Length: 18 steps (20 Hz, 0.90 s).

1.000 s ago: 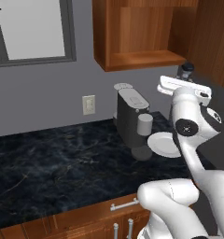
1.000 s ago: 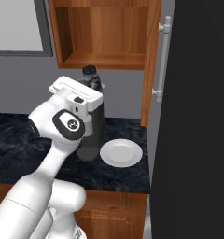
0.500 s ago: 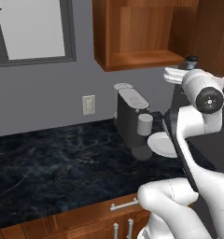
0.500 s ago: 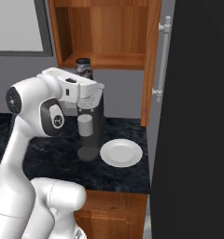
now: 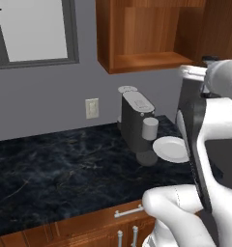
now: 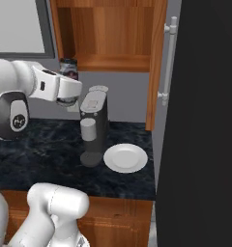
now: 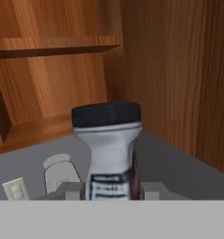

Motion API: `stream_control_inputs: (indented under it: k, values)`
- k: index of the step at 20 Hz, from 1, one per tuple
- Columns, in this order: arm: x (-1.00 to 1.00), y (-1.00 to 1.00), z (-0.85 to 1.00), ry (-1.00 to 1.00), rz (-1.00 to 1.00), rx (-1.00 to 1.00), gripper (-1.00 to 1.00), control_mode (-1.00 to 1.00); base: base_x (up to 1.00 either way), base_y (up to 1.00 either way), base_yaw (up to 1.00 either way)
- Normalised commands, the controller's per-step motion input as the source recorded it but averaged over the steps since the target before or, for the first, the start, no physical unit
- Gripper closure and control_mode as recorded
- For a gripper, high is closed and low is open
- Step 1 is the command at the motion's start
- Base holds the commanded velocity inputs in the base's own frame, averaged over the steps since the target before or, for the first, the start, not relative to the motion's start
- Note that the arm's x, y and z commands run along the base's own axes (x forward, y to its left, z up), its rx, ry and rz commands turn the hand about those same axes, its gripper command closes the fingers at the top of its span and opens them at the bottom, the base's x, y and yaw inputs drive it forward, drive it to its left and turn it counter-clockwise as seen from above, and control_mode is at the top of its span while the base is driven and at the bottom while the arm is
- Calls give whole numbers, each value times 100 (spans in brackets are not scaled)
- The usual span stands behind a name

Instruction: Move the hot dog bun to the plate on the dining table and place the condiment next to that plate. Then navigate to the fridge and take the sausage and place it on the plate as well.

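Observation:
The condiment (image 7: 109,144) is a small grey bottle with a black cap. It stands upright in the middle of the hand view, in front of the wooden cabinet. My gripper (image 6: 65,89) is shut on the condiment (image 6: 68,67), whose dark cap pokes up above the white hand. The hand hangs high above the counter, left of the coffee machine. The fingertips are visible on either side of the bottle. The hot dog bun, the patterned plate, the dining table and the sausage are out of view.
A grey coffee machine (image 6: 94,120) and a plain white plate (image 6: 125,157) sit on the black marbled counter (image 5: 65,169). Above them hangs an open wooden cabinet (image 5: 147,34). A tall dark unit (image 6: 205,120) with a vertical steel handle (image 6: 168,62) closes off the right.
The arm has swung round and drawn the hand back from the coffee machine toward the base, with the bottle still in its grip. The base has not moved.

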Motion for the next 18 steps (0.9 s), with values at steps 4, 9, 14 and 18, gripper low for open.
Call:
stream_control_inputs:
  k: [4, 9, 14, 18]
  values:
    - [-74, 12, 0, 1, 2, 3, 100, -100, 0, 0, 0]
    - [-3, 2, 0, 0, 0, -1, 100, -100, 0, 0, 0]
    - [-14, 0, -4, -1, 0, 0, 100, -100, 0, 0, 0]
    - [-50, 1, -9, -9, 7, -1, 100, 100, -21, 3, 5]
